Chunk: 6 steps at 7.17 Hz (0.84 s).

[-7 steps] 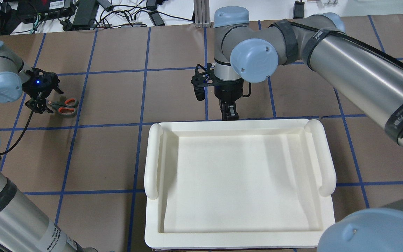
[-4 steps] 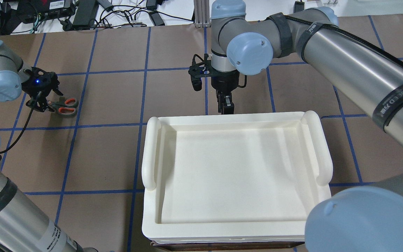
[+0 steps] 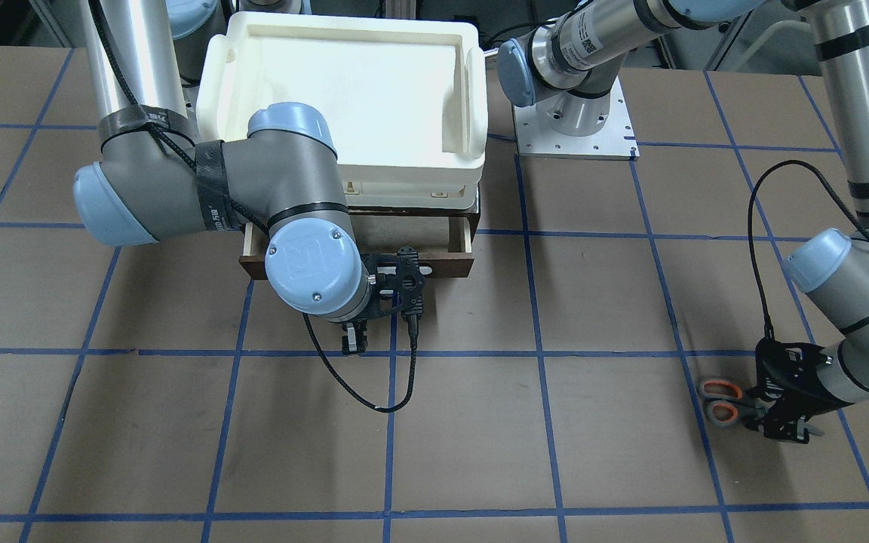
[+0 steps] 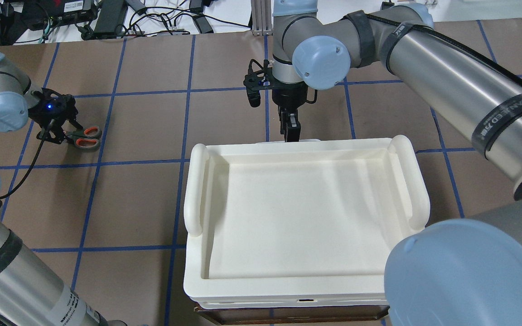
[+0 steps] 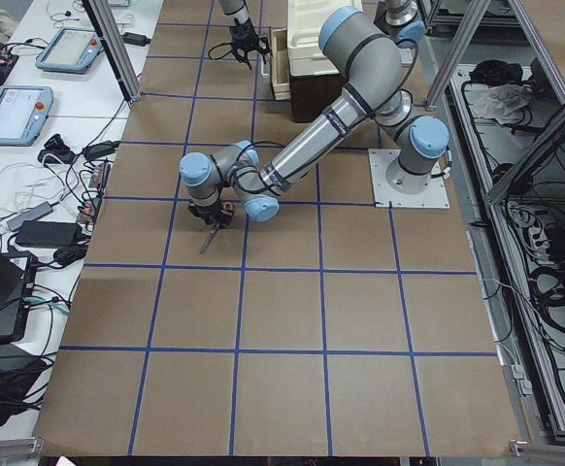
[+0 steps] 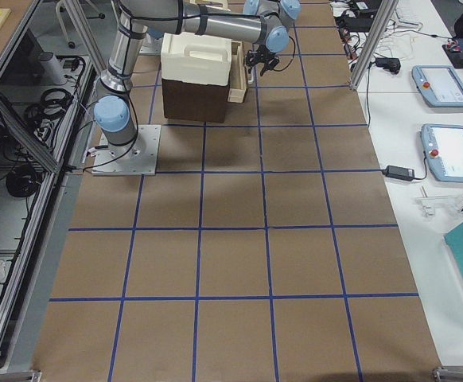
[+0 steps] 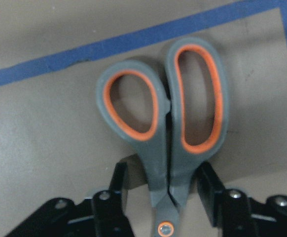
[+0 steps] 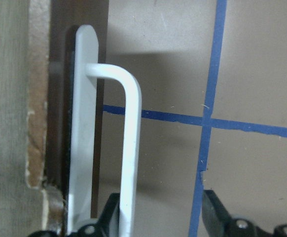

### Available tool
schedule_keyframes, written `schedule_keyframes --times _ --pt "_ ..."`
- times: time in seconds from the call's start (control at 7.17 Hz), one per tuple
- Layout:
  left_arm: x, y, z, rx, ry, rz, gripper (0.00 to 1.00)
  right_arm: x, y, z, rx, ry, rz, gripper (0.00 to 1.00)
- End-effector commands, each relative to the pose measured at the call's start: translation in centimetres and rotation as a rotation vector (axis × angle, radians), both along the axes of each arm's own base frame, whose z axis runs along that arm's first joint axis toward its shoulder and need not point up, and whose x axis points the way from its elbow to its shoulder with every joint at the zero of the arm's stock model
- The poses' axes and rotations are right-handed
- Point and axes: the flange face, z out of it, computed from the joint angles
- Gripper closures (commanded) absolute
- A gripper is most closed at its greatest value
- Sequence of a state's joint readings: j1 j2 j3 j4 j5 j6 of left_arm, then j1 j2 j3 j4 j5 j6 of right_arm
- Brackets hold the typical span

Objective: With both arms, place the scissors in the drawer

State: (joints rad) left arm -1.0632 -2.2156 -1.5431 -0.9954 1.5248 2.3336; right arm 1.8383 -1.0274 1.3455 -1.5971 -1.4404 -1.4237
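Hidden bits first: the scissors [image 7: 168,133] show only their handles, pivot and blade tips. The blades run off the bottom edge of the left wrist view just past the pivot screw, and in both fixed top views they sit under the left gripper [image 7: 162,185].

The drawer [image 3: 449,265] is pulled partway out of the dark-brown cabinet [image 6: 188,99]. Its pale side walls show, but the right arm [image 3: 284,173] covers most of the inside, so I can't tell what's in it. From overhead the cream-white tray [image 4: 194,190] on top of the cabinet hides the drawer almost completely.

The scissors lie flat on the table [image 3: 480,452], well left of the cabinet and nearer the operators' edge than the robot's edge (so not in drawer or tray).

Left fingers [image 7: 120,185] are spread and straddle the handle shanks near the pivot. One finger is just beside the shank, and a sliver of gap shows at the other; nothing is clamped.

Right gripper [image 8: 161,212] is parted wide around the white bar handle [image 8: 128,148]. The bar sits against one finger, and the other finger [image 8: 213,212] is well clear.
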Motion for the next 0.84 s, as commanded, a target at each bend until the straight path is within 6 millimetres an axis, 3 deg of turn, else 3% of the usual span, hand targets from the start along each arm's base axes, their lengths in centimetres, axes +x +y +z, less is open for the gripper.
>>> schedule_keyframes --times 0.0,0.28,0.7 --pt "0.0 0.0 0.2 -0.003 -0.002 0.001 0.9 0.2 -1.4 0.0 -0.017 -0.005 -0.001 0.39" --pt "-0.1 0.2 1.1 -0.001 -0.001 0.007 0.99 0.3 -2.4 -0.7 -0.04 -0.015 0.003 0.39" --pt "-0.1 0.1 1.9 -0.008 -0.005 0.007 1.0 0.3 -3.7 -0.9 -0.069 -0.03 0.033 0.4"
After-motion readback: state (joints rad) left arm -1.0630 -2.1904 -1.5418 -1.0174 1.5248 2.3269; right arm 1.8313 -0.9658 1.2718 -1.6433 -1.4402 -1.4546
